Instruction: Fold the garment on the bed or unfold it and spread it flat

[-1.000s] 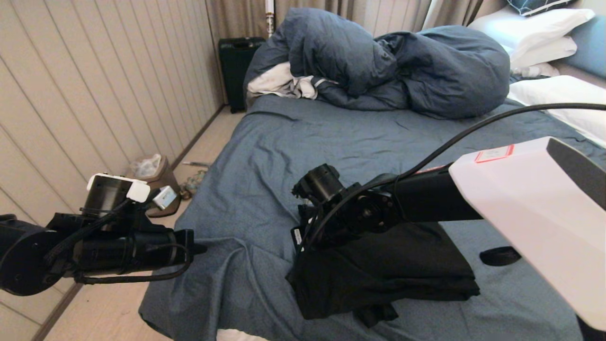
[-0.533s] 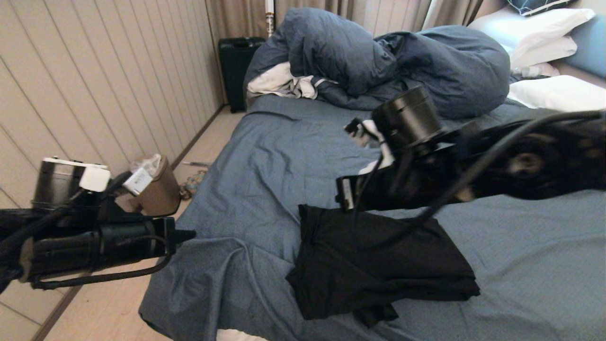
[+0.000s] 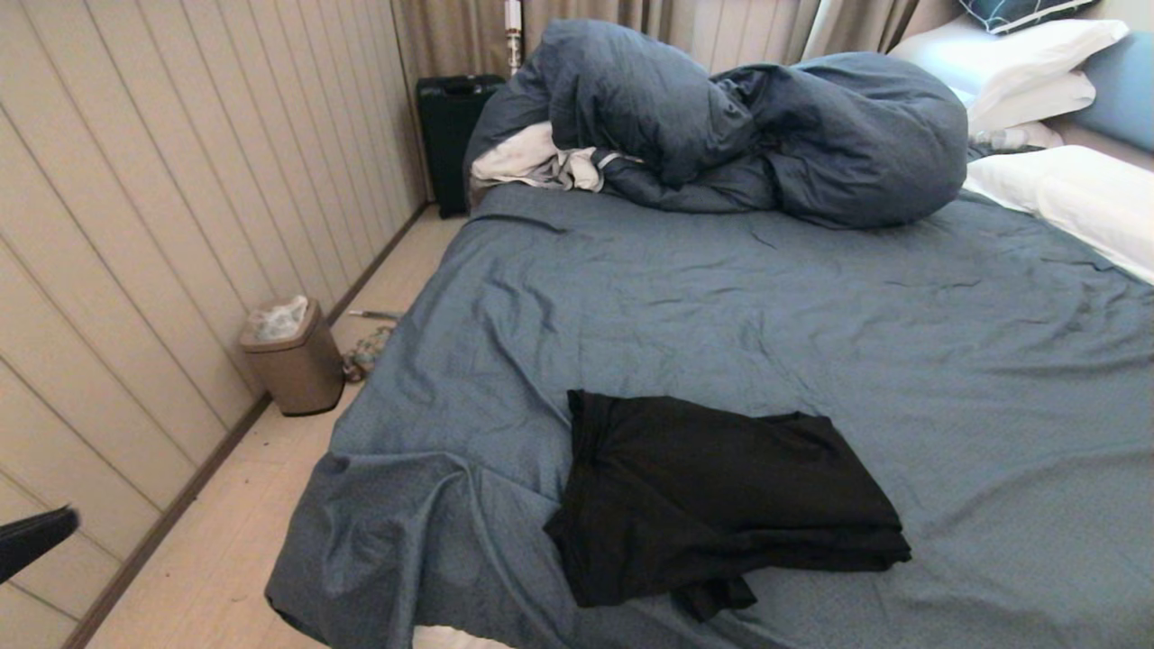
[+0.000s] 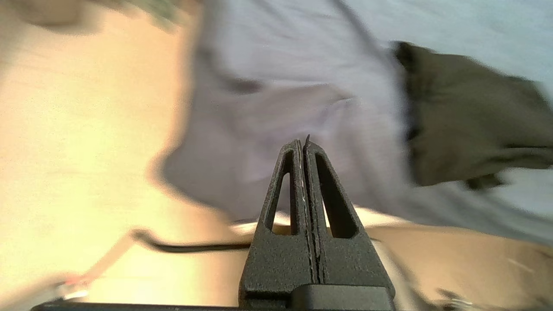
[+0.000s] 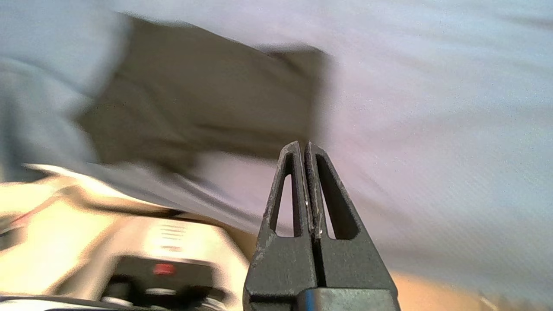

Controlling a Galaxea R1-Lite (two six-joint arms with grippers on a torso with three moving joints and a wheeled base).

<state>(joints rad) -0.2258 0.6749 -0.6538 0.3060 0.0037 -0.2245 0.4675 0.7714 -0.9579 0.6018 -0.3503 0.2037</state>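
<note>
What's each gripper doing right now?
Left gripper: shut, empty, off the garment.
Right gripper: shut, empty.

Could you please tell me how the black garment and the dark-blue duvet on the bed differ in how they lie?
The garment lies low and folded into a flat stack near the foot of the bed; the duvet is heaped in a tall, bulky mound at the far end. The garment is black and small; the duvet is dark blue and far larger. Both rest on the sheet, untouched.
</note>
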